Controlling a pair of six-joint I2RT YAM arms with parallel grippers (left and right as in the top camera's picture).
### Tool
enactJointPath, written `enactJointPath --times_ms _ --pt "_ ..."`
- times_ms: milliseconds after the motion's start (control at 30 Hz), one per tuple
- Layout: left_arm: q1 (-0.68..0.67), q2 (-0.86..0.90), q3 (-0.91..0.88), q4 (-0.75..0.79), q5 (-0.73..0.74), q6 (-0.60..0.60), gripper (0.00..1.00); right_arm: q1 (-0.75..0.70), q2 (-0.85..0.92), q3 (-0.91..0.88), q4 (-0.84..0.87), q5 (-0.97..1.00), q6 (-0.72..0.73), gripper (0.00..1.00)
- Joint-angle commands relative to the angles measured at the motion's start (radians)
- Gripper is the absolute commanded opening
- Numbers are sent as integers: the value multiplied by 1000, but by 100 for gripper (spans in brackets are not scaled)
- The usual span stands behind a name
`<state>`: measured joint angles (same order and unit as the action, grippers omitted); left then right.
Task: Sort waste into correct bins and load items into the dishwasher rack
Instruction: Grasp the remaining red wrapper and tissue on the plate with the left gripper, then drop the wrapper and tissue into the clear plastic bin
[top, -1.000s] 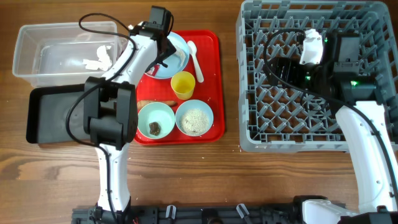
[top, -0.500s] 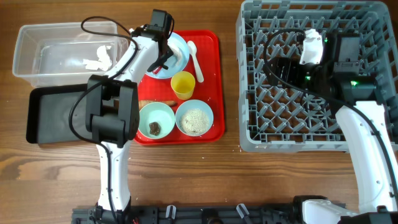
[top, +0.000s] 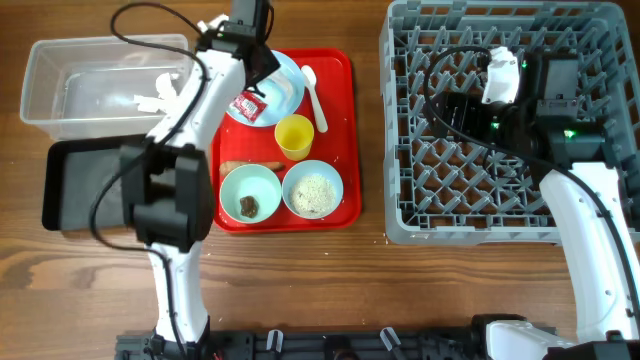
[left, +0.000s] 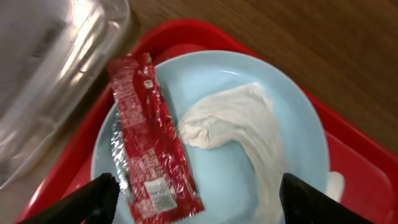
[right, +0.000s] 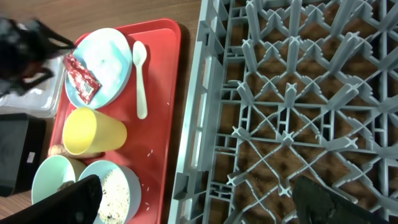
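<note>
The pale blue plate sits at the far end of the red tray. A red-and-white wrapper and a crumpled white tissue lie on it. My left gripper is open and empty, hovering just above the plate, with the wrapper below its fingers. My right gripper is open and empty over the left edge of the grey dishwasher rack. The white spoon, yellow cup, a bowl with a dark lump, a bowl of rice and the orange-brown stick are on the tray.
The clear tub stands at the far left with white scraps inside. The black tray lies in front of it, partly under my left arm. The red tray lies between the bins and the rack. Loose rice grains dot the tray.
My left gripper has risen straight up from the plate. The wrapper now shows lying on the plate. The right arm has not moved.
</note>
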<state>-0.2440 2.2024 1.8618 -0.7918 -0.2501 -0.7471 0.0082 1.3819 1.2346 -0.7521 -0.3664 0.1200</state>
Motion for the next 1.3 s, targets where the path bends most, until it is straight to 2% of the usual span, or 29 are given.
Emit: enactJointPath --times_ms 0,33,67,100,367,400,433,500,533,700,833,967,1100,1267 --pt "4 85 3 53 -8 5 86 -2 4 14 -2 -16 11 100" --pt "4 91 3 56 -8 -5 88 -2 4 14 -2 -16 12 100" --pt "4 99 3 56 -5 -28 96 -2 4 14 -1 -16 11 100" --pt "4 103 3 56 -5 -28 100 -2 4 14 0 -16 11 100" --pt "3 167 3 126 37 -27 99 -2 4 14 3 -15 11 100" --pt "3 167 3 127 37 -27 93 -2 4 14 3 -15 11 100" --pt "3 167 3 124 42 -24 78 -2 4 14 3 -15 11 100" --pt "3 167 3 123 76 -16 20 -2 4 14 3 -16 11 100" --pt "3 167 3 123 85 -16 4 -2 4 14 5 -16 11 100" --pt "5 141 3 122 85 -16 4 -2 4 14 7 -16 11 100" --pt "5 -38 5 117 85 11 4 -2 4 14 11 -15 11 100" --pt "13 -257 5 35 84 45 4 -2 4 14 14 -16 11 100" --pt "105 -317 5 -11 15 63 4 -2 4 14 14 -16 13 100" --pt "288 -251 5 -13 -29 62 4 -2 4 14 14 -16 14 100"
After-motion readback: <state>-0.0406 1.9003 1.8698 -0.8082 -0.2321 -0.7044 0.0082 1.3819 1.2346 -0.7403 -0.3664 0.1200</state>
